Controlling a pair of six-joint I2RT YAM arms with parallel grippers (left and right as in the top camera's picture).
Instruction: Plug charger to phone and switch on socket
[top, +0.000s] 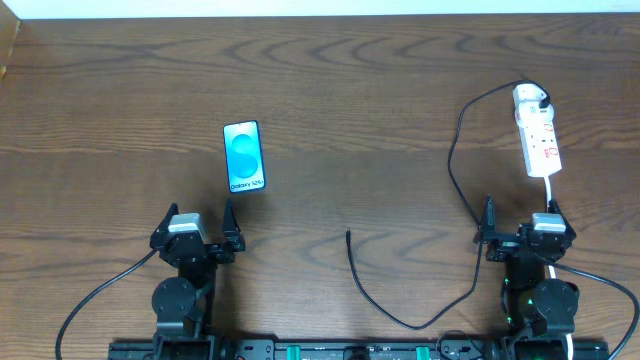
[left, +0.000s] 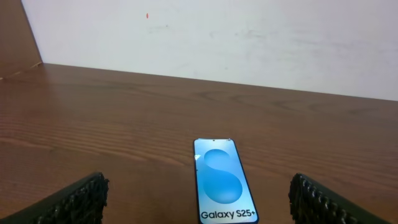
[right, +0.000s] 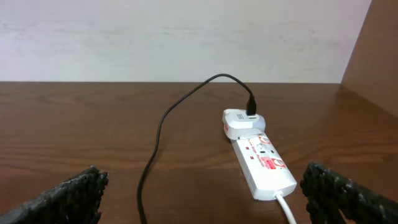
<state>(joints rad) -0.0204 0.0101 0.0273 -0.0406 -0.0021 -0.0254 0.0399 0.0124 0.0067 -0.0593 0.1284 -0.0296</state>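
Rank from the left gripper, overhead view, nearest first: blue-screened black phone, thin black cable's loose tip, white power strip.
1. Blue-screened phone, ahead of left gripper.
2. Black cable's loose tip, centre.
3. White power strip, far right.

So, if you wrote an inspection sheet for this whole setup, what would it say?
Surface: dark wooden table.
Job's things: phone lies flat with its screen lit and nothing plugged in. The charger cable runs from its white plug on the power strip to a free tip mid-table. Switch state is too small to tell.
Clutter: nothing seen.
Hands: left hand is open and empty, facing the phone. Right hand is open and empty, facing the strip.
Cables: the strip's white cord runs toward the right arm. Thick black robot cables lie at the near edge.
Surroundings: pale wall and a wooden side panel.
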